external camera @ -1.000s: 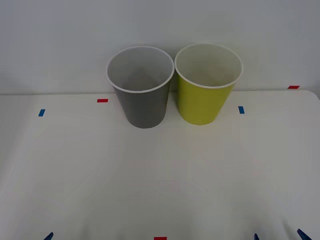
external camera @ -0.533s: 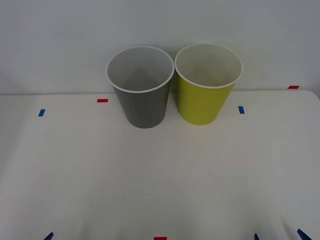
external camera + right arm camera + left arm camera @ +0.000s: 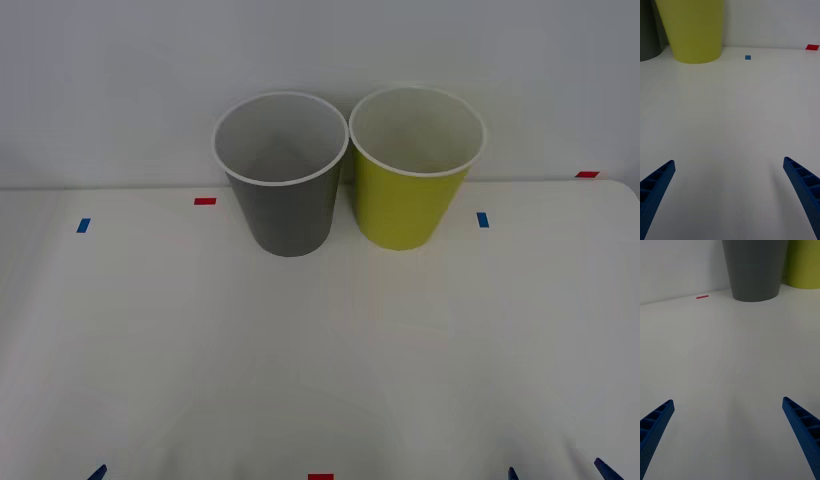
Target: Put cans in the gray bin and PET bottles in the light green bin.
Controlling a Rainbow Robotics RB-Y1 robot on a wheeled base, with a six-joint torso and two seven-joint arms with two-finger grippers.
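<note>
White table (image 3: pixel 320 350) edge cuts both open grippers.

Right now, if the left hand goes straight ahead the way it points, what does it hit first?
Probably the gray bin. The open left hand points across bare table toward the bin's base, slightly off centre, so it might only clip it. Depth is hard to judge. The green bin sits off to the side.

Bare table (image 3: pixel 320 360) before both bins (image 3: pixel 285 215)
</note>
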